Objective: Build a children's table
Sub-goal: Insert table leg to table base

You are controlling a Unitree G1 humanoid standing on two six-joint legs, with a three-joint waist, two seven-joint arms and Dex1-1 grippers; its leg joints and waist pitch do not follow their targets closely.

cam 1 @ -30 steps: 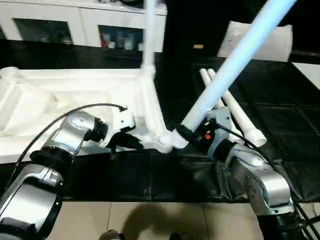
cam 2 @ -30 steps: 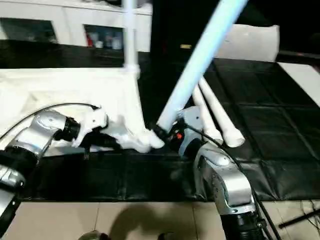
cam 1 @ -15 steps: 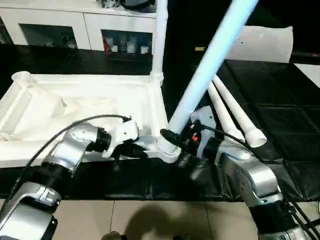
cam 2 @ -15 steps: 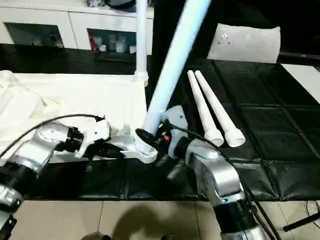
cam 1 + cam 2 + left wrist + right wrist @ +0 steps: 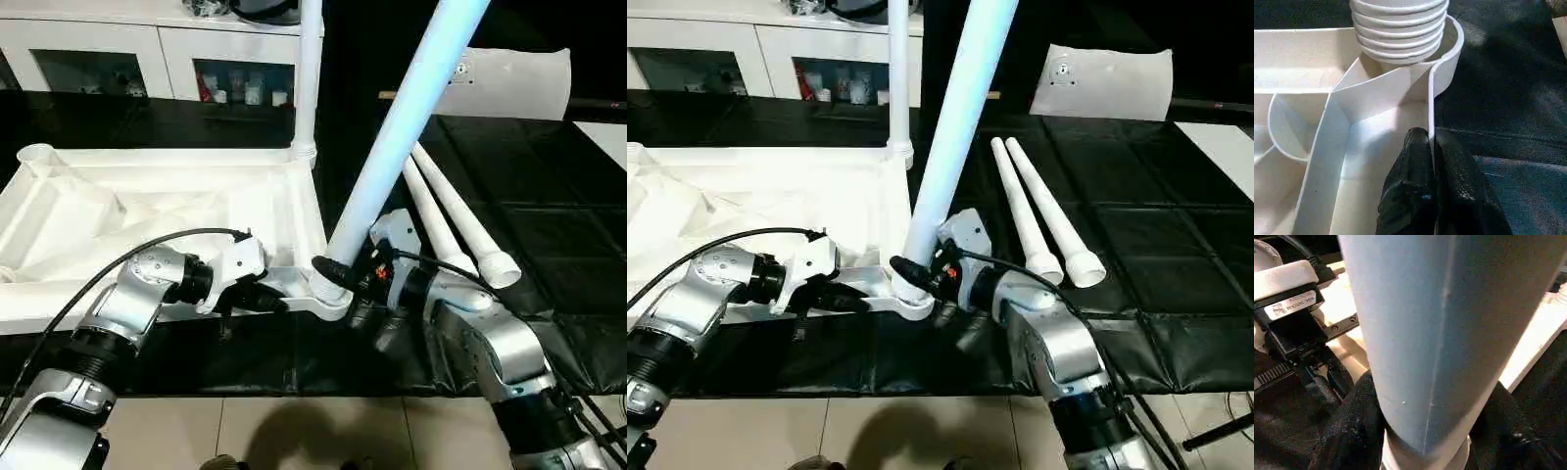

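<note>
The white table top (image 5: 147, 211) lies upside down on the black mat, ribs facing up. One white leg (image 5: 308, 78) stands upright in its far right corner socket. My right gripper (image 5: 335, 271) is shut on a second leg (image 5: 402, 127) near its lower end. That leg leans up and to the right, with its ribbed end (image 5: 1398, 24) at the near right corner socket (image 5: 331, 294). My left gripper (image 5: 253, 297) is shut on the thin near rim of the table top (image 5: 1431, 122), just left of that socket. Two loose legs (image 5: 456, 220) lie side by side on the mat to the right.
A white cabinet with glass doors (image 5: 147, 59) runs along the back left. A flat white panel (image 5: 514, 83) leans at the back right. The black mat (image 5: 558, 215) extends right of the loose legs. Tiled floor (image 5: 294, 431) borders its near edge.
The held leg has swung from a strong lean to the right to a steeper stand, its lower end now at the near corner socket. The left gripper stays on the rim. The camera has shifted.
</note>
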